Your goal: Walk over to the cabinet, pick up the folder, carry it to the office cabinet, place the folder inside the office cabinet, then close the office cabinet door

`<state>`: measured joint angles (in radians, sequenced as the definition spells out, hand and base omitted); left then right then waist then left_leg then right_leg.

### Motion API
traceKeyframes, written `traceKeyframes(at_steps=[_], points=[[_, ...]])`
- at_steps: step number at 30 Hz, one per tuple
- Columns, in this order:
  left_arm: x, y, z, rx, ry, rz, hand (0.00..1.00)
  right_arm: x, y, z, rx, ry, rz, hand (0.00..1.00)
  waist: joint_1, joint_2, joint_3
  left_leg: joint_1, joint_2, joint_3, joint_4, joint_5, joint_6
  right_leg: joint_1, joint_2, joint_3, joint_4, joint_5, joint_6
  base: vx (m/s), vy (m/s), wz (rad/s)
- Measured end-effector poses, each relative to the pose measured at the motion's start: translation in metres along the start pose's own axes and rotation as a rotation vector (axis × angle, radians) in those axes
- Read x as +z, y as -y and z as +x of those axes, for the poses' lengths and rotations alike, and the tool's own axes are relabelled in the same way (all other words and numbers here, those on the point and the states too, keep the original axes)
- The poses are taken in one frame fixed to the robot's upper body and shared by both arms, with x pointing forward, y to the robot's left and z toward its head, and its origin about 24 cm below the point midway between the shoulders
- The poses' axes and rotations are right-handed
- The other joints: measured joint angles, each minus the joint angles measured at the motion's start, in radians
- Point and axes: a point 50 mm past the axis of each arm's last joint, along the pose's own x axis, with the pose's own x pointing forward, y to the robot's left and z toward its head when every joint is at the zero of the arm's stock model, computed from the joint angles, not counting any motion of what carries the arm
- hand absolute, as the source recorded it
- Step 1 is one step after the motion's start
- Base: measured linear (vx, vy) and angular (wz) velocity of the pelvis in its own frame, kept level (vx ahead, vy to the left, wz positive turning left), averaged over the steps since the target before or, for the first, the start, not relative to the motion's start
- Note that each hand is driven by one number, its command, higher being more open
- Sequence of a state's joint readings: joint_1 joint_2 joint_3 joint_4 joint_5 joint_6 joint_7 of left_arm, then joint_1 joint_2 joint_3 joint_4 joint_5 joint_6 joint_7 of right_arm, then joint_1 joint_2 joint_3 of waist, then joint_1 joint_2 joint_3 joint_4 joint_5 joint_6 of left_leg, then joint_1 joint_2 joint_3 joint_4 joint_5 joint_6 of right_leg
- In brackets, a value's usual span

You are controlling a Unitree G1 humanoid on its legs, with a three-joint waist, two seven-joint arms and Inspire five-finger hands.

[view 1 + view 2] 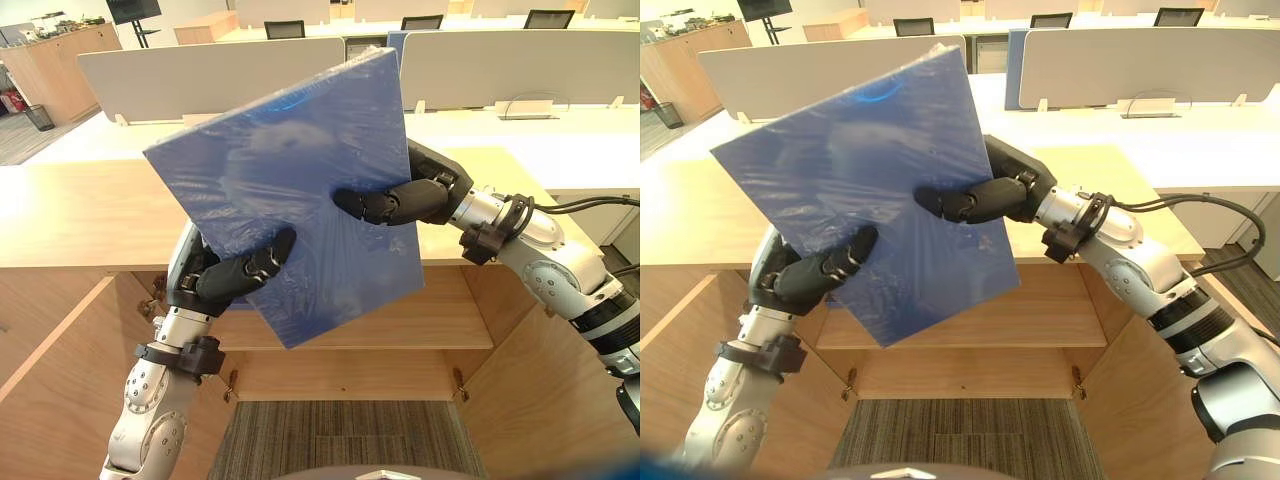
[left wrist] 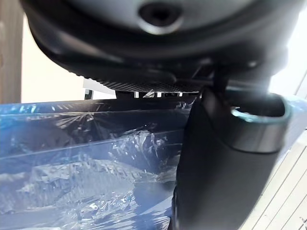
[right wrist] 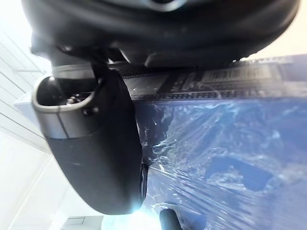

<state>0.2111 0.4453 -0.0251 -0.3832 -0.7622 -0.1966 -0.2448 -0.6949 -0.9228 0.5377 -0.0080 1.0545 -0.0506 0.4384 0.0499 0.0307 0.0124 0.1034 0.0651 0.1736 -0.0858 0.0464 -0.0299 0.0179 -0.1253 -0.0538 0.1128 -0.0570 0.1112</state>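
Two thumbs press onto the front of a tilted blue folder (image 1: 290,170), pinching it: left hand (image 1: 235,275) at its left edge, right hand (image 1: 400,200) at its right edge, open wooden cabinet (image 1: 80,215) below it.

The light wooden cabinet (image 1: 80,215) is standing right in front, and its flat top is stretching from left to right. Its left door (image 1: 50,400) and right door (image 1: 540,400) are hanging wide open. Inside, a wooden shelf (image 1: 450,320) is running across, and the bottom board (image 1: 340,378) is sitting below it. The grey striped carpet (image 1: 340,440) is lying on the near floor. Farther away, a long white desk (image 1: 560,135) is carrying grey divider screens (image 1: 200,65) standing along its far side.
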Motion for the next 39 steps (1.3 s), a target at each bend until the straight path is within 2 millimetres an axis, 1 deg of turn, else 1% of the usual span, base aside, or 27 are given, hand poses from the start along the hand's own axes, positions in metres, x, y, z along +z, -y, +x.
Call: traceKeyframes(at_steps=[2,5,8,10,13,15,18,20,21,23,25,26,28,30,31,33,34,35,36,37,38,39], points=[[-0.006,0.003,-0.001,-0.071,-0.041,-0.099,1.00,0.001,0.003,-0.003,-0.012,-0.015,-0.020,0.00,0.000,0.001,0.000,-0.002,-0.001,-0.002,0.000,0.000,0.000,0.000,-0.002,-0.002,-0.002,0.000,0.001,0.00,0.000,0.00],[-0.017,0.000,-0.005,-0.107,-0.109,-0.215,1.00,0.000,0.002,-0.005,-0.009,-0.035,-0.047,0.00,-0.002,0.001,-0.001,-0.004,-0.001,-0.002,0.000,0.000,0.000,-0.001,-0.001,-0.002,-0.004,0.000,0.001,0.00,0.000,0.00],[-0.024,0.001,-0.010,-0.131,-0.148,-0.281,1.00,-0.002,-0.002,-0.006,0.002,-0.048,-0.058,0.00,-0.002,0.001,-0.002,-0.006,-0.001,-0.002,0.000,0.000,0.000,-0.002,-0.001,-0.002,-0.005,0.000,0.001,0.00,0.000,0.00],[-0.030,0.001,-0.017,-0.140,-0.162,-0.325,1.00,0.000,-0.007,-0.008,0.014,-0.041,-0.081,0.00,-0.002,0.000,-0.005,-0.011,-0.001,-0.002,0.000,0.000,-0.001,-0.006,-0.001,-0.002,-0.006,0.000,0.001,0.00,0.000,0.00],[-0.041,0.007,-0.029,-0.121,-0.164,-0.396,1.00,-0.001,-0.014,-0.011,0.024,-0.034,-0.114,0.00,0.000,-0.001,-0.011,-0.015,-0.001,-0.005,0.000,-0.001,-0.001,-0.008,-0.001,-0.005,-0.008,0.000,0.001,0.01,0.008,0.03],[-0.049,0.008,-0.037,-0.102,-0.184,-0.409,1.00,-0.006,-0.017,-0.012,0.030,-0.046,-0.111,0.00,0.001,-0.002,-0.019,-0.016,0.000,-0.009,0.000,-0.001,-0.001,-0.007,-0.001,-0.009,-0.010,0.000,0.001,0.00,0.008,0.06],[-0.064,0.007,-0.053,-0.087,-0.274,-0.395,1.00,-0.013,-0.023,-0.012,0.061,-0.085,-0.136,0.00,0.001,0.000,-0.021,-0.019,0.000,-0.017,0.000,-0.001,-0.001,-0.006,-0.001,-0.016,-0.010,0.000,0.001,-0.01,0.008,0.06],[-0.085,0.008,-0.076,-0.056,-0.392,-0.382,1.00,-0.019,-0.032,-0.012,0.102,-0.113,-0.181,0.00,0.002,0.000,-0.029,-0.020,-0.001,-0.017,0.000,-0.001,-0.001,-0.007,-0.001,-0.016,-0.012,0.000,0.001,0.00,0.000,0.00],[-0.091,0.009,-0.082,-0.041,-0.425,-0.380,1.00,-0.021,-0.034,-0.012,0.109,-0.121,-0.191,0.00,0.003,0.000,-0.030,-0.020,-0.001,-0.017,0.000,-0.001,-0.001,-0.007,-0.001,-0.016,-0.012,0.000,0.001,0.00,0.000,0.00],[-0.111,0.010,-0.104,0.022,-0.546,-0.369,1.00,-0.033,-0.039,-0.014,0.108,-0.131,-0.165,0.00,0.006,-0.001,-0.033,-0.022,0.000,-0.017,0.000,-0.001,-0.001,-0.012,-0.001,-0.016,-0.012,0.000,0.001,0.00,0.000,0.00],[-0.121,0.010,-0.118,0.063,-0.609,-0.374,1.00,-0.044,-0.045,-0.016,0.102,-0.137,-0.128,0.00,0.006,-0.001,-0.036,-0.028,0.000,-0.017,0.000,-0.001,-0.001,-0.017,0.000,-0.016,-0.012,0.000,0.001,0.00,0.000,0.00],[-0.127,0.010,-0.128,0.084,-0.675,-0.334,1.00,-0.057,-0.050,-0.020,0.085,-0.162,-0.095,0.00,0.010,-0.001,-0.036,-0.029,0.000,-0.017,0.000,-0.001,-0.001,-0.018,0.000,-0.016,-0.013,0.000,0.001,0.00,0.000,0.00],[-0.133,0.008,-0.137,0.094,-0.745,-0.274,1.00,-0.072,-0.054,-0.025,0.067,-0.204,-0.074,0.00,0.014,0.000,-0.035,-0.029,0.000,-0.017,0.000,0.000,-0.001,-0.018,0.000,-0.016,-0.013,0.000,0.001,0.00,0.000,0.00],[-0.141,0.006,-0.147,0.094,-0.866,-0.141,1.00,-0.094,-0.061,-0.028,0.048,-0.271,-0.045,0.00,0.022,0.001,-0.035,-0.028,0.000,-0.017,0.000,0.000,-0.001,-0.018,0.000,-0.015,-0.013,0.000,0.001,0.00,0.000,0.00],[-0.144,0.006,-0.151,0.100,-0.893,-0.112,1.00,-0.099,-0.064,-0.027,0.053,-0.276,-0.034,0.00,0.022,0.001,-0.035,-0.028,0.001,-0.017,0.000,-0.001,-0.001,-0.018,0.000,-0.015,-0.013,0.000,0.001,0.00,0.000,0.00],[-0.160,0.003,-0.167,0.172,-1.004,-0.032,1.00,-0.110,-0.076,-0.022,0.075,-0.309,-0.074,0.00,0.025,0.002,-0.037,-0.027,0.002,-0.017,0.002,-0.001,-0.001,-0.016,0.001,-0.015,-0.013,0.000,0.000,0.00,0.000,0.00],[-0.164,0.003,-0.170,0.201,-1.028,-0.014,1.00,-0.113,-0.078,-0.022,0.069,-0.316,-0.076,0.00,0.029,0.001,-0.037,-0.027,0.002,-0.017,0.002,-0.001,-0.001,-0.016,0.001,-0.015,-0.013,0.000,0.000,0.00,0.000,0.00],[-0.171,0.005,-0.179,0.271,-1.072,0.011,1.00,-0.119,-0.082,-0.021,0.064,-0.338,-0.092,0.00,0.033,-0.001,-0.035,-0.027,0.002,-0.018,0.003,-0.001,-0.001,-0.016,0.001,-0.016,-0.013,0.000,0.000,0.00,0.000,0.00],[-0.177,0.008,-0.187,0.328,-1.109,0.022,1.00,-0.126,-0.087,-0.019,0.069,-0.361,-0.103,0.00,0.035,-0.002,-0.035,-0.028,0.002,-0.019,0.004,-0.001,-0.001,-0.015,0.001,-0.017,-0.013,0.000,0.000,0.00,0.000,0.00],[-0.180,0.009,-0.191,0.344,-1.129,0.023,1.00,-0.129,-0.090,-0.019,0.072,-0.371,-0.104,0.00,0.037,-0.002,-0.035,-0.028,0.002,-0.019,0.005,-0.001,-0.001,-0.015,0.001,-0.017,-0.012,0.000,0.000,-0.01,0.006,0.03],[-0.186,0.011,-0.198,0.374,-1.169,0.010,1.00,-0.134,-0.094,-0.020,0.075,-0.391,-0.107,0.00,0.048,-0.003,-0.034,-0.029,0.002,-0.022,0.005,-0.001,-0.001,-0.014,0.001,-0.019,-0.012,0.000,0.000,0.00,0.003,0.09],[-0.190,0.009,-0.203,0.429,-1.185,0.002,1.00,-0.138,-0.098,-0.020,0.077,-0.402,-0.106,0.00,0.050,-0.005,-0.032,-0.032,0.003,-0.028,0.007,0.000,0.000,-0.013,0.000,-0.024,-0.012,0.000,0.000,-0.01,0.002,0.08]])
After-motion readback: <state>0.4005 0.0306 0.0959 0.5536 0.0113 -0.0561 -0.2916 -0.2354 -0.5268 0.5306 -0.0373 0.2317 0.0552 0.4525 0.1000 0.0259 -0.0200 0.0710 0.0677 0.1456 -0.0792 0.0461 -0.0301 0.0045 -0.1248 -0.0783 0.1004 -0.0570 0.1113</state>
